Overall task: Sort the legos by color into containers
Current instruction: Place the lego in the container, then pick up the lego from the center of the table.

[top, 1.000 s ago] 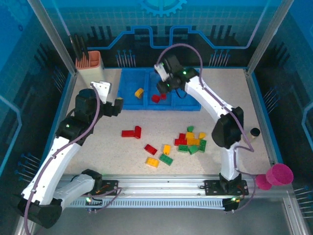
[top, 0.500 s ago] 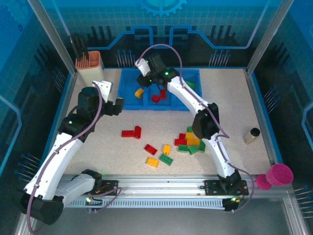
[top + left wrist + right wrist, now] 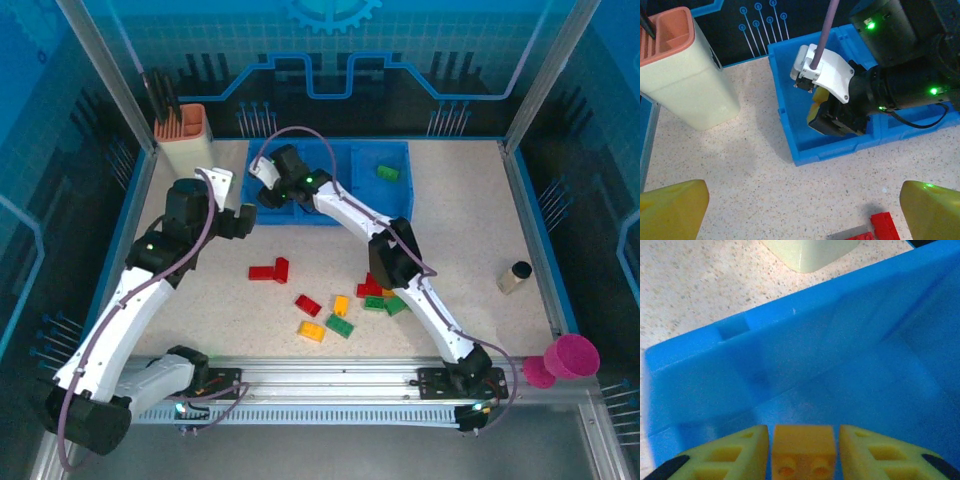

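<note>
My right gripper (image 3: 272, 190) hangs low inside the left compartment of the blue tray (image 3: 400, 150). In the right wrist view a yellow-orange lego (image 3: 802, 445) sits between its fingers (image 3: 730, 452), with a thin gap on each side. The left gripper (image 3: 240, 218) hovers open just left of the tray, nothing between its fingers (image 3: 672, 210). Two red legos (image 3: 270, 270) lie below it, also seen as red bricks (image 3: 880, 225) in the left wrist view. More red, yellow and green legos (image 3: 385, 295) are heaped mid-table. A green lego (image 3: 387, 172) lies in the right compartment.
A tall beige-and-orange holder (image 3: 185, 135) stands left of the tray, close to its wall (image 3: 790, 125). A pink cup (image 3: 570, 358) sits at the near right corner and a small dark-capped bottle (image 3: 515, 277) at the right. Loose legos (image 3: 325, 318) lie near the front.
The right arm has swung left from the middle compartment to the left one, down to the yellow-orange lego, and its jaws have widened slightly. The left arm has barely shifted.
</note>
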